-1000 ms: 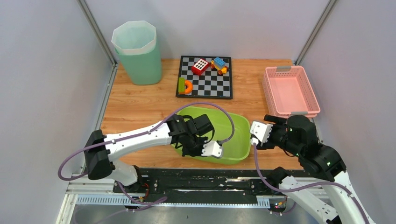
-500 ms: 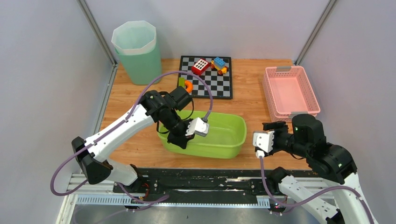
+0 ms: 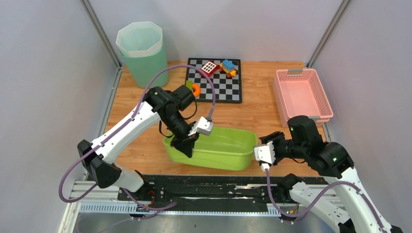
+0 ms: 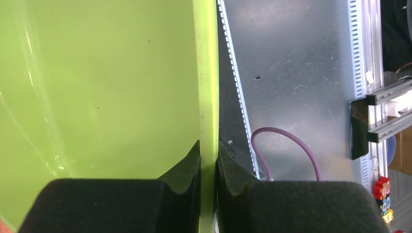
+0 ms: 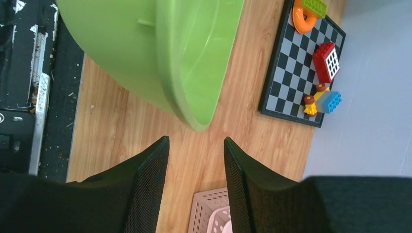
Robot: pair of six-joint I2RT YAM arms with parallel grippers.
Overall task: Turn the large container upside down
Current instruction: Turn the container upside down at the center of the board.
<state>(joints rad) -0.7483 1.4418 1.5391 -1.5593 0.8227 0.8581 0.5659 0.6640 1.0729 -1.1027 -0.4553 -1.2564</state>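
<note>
Container (image 3: 224, 148) still sits midway along the near table (image 3: 149, 139) edge. Left gripper (image 3: 187, 144) pinches its left rim and lifts it. Right gripper (image 3: 263, 154) is closing, jaws apart and empty. Flip barely begun.

The large container (image 3: 218, 148) is at the 6 o'clock edge of the worktop (image 3: 262, 104). The left jaws pinch its rim at its 9 o'clock end. The right jaws stand just beside its 3 o'clock end, apart from it. A bin (image 3: 143, 53) stands in the 11 o'clock corner. At 12 o'clock lies a board (image 3: 221, 87) with toy blocks (image 3: 209, 67) on it. A basket (image 3: 280, 99) lies at 2 o'clock, well apart from the board.
</note>
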